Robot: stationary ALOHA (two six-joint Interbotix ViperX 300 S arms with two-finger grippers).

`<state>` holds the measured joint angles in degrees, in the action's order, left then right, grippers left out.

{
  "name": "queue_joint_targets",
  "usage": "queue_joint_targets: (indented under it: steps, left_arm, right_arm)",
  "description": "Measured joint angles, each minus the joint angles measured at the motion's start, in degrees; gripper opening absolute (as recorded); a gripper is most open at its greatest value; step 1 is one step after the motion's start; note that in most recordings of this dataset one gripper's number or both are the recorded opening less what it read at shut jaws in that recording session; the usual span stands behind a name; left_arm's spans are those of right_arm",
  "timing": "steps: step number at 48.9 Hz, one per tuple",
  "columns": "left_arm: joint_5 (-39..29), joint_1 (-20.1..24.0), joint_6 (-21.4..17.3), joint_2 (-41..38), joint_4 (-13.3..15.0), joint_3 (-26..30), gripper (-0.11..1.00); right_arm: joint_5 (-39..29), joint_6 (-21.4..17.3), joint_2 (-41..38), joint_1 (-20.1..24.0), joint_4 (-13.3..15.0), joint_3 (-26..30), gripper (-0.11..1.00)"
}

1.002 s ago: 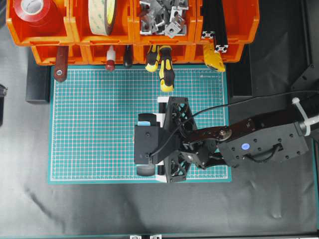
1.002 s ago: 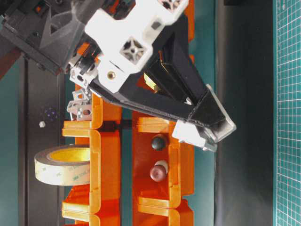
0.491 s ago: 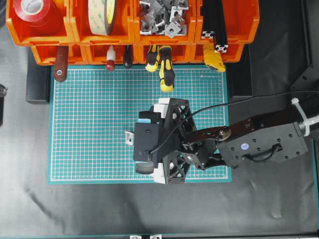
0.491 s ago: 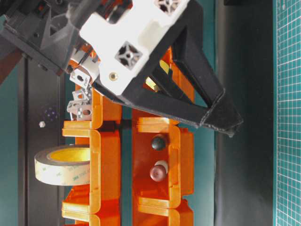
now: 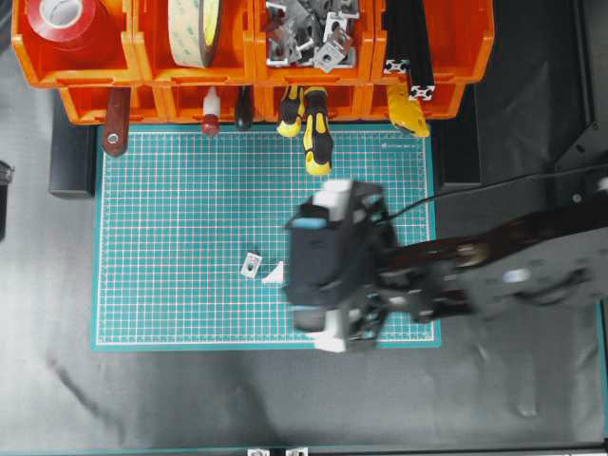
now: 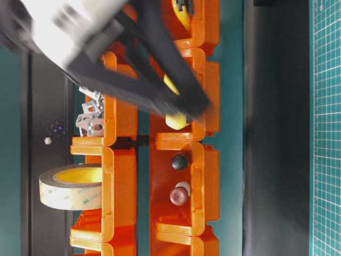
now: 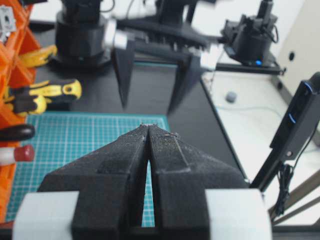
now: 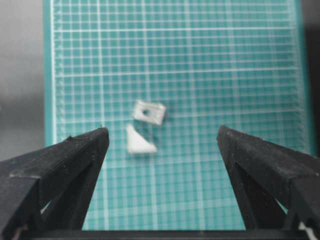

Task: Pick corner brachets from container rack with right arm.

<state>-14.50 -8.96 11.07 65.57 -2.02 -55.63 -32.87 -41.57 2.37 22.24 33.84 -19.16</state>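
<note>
Silver-grey metal catches our eye on the green mat (image 5: pixel 171 237): one corner brachet (image 5: pixel 252 265) lies loose there, with a small pale triangular piece (image 5: pixel 275 275) just beside it. In our right wrist view both sit between and beyond our right gripper (image 8: pixel 162 150), whose jaws are spread wide and hold nothing. Our right arm (image 5: pixel 475 280) appears blurred over the mat's right half. More corner brachets (image 5: pixel 309 33) are heaped in an upper bin of the orange container rack (image 5: pixel 142 71), next to the bin of black slotted bars (image 5: pixel 410 43). Yellow-and-black screwdrivers (image 5: pixel 312 128) poke out of the lower row. Our left gripper (image 7: pixel 149 137) has its jaws pressed together, empty.
</note>
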Motion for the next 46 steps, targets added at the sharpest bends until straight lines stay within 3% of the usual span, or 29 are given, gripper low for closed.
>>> queue_joint_targets:
  steps: [18,46]
  left_arm:
    - [-0.1,0.1,-0.1,0.1,-0.1,0.1,0.00]
    - [-0.1,0.2,-0.1,0.4,-0.1,0.0,0.00]
  right_arm:
    - [-1.7,0.0,15.8,1.2,1.8,-7.6,0.84]
    - [0.0,-1.7,19.0,1.3,1.6,-11.8,0.84]
